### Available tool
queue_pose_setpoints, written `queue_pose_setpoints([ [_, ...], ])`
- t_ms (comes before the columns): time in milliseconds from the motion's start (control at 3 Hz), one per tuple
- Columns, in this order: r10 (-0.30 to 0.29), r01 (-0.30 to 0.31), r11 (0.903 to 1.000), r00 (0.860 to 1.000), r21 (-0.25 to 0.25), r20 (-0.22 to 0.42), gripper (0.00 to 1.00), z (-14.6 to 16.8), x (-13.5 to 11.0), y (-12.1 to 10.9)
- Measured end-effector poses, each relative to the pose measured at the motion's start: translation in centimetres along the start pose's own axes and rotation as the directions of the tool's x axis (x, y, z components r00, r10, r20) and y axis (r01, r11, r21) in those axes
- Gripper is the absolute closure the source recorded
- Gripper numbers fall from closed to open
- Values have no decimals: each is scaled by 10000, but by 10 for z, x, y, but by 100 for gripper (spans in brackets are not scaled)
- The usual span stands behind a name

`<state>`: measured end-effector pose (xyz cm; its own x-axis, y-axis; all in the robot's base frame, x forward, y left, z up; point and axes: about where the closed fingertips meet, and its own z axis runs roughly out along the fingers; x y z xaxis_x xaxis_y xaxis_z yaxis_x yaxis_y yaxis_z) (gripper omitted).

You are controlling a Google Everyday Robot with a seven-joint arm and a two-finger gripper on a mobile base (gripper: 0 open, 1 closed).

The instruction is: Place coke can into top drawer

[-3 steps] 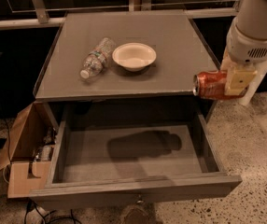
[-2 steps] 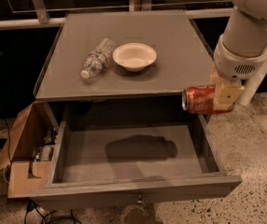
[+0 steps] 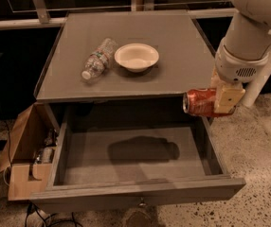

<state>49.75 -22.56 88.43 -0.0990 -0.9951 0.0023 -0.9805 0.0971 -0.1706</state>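
Observation:
The coke can (image 3: 200, 102) is red with a silver end facing left, held on its side. My gripper (image 3: 221, 100) is shut on the coke can and holds it in the air above the right rear part of the top drawer (image 3: 126, 186), just in front of the cabinet top's front edge. The top drawer is pulled wide open. Its flat grey bottom shows, with the arm's shadow across it. A small knob (image 3: 141, 203) sits at its front.
On the cabinet top (image 3: 173, 41) lie a clear plastic water bottle (image 3: 98, 58) on its side and a white bowl (image 3: 136, 56). An open cardboard box (image 3: 24, 160) with items stands on the floor at the left of the drawer. Speckled floor lies to the right.
My gripper with the coke can has moved left and slightly down, from beside the cabinet's right edge to above the drawer's right side.

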Motion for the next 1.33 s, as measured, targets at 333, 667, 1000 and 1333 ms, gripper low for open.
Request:
queue_pose_setpoints([
  [333, 361, -352, 9990, 9989, -275, 311, 100, 36, -11, 10],
  [667, 959, -910, 9926, 9936, -805, 598, 100, 89, -28, 18],
  [1000, 961, -911, 9926, 9936, -807, 598, 100, 89, -28, 18],
  [1333, 1313, -1236, 9858, 9893, -1137, 629, 100, 112, -35, 31],
])
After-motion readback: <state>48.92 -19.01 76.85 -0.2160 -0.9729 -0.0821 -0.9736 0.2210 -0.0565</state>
